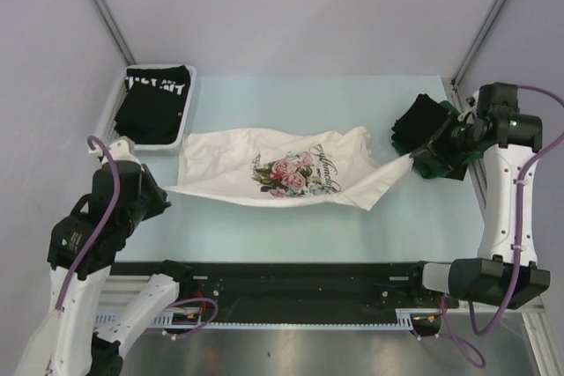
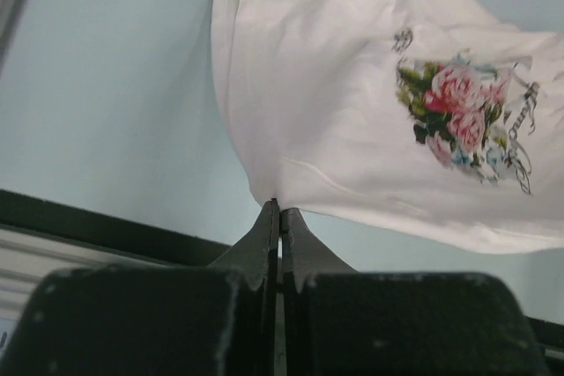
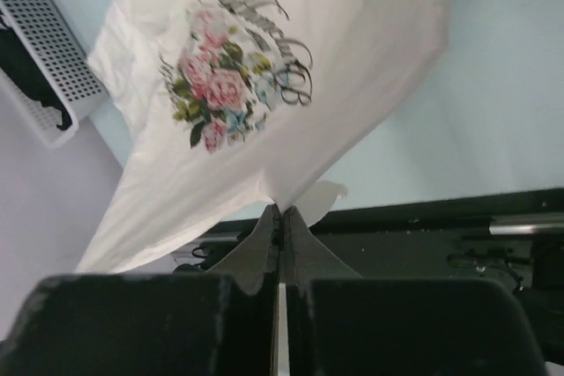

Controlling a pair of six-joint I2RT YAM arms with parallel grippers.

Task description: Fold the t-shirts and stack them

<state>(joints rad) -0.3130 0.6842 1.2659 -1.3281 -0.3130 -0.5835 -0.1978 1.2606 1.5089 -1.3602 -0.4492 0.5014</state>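
Note:
The white t-shirt (image 1: 282, 169) with the pink floral print and black script is stretched between both arms over the pale table. My left gripper (image 1: 167, 189) is shut on the shirt's near-left corner; in the left wrist view the jaws (image 2: 280, 209) pinch the hem of the cloth (image 2: 352, 85). On the right, my other gripper (image 1: 412, 156) is shut on the near-right corner, and its wrist view shows the tips (image 3: 282, 210) clamped on white fabric (image 3: 264, 85). A black tee with white lettering (image 1: 157, 99) lies in the basket. Plain black (image 1: 421, 122) and dark green (image 1: 434, 170) tees are piled at the right.
The white mesh basket (image 1: 188, 121) stands at the back left, also seen in the right wrist view as a perforated wall (image 3: 44, 33). A black rail (image 1: 300, 275) runs along the table's near edge. Frame posts rise at both back corners.

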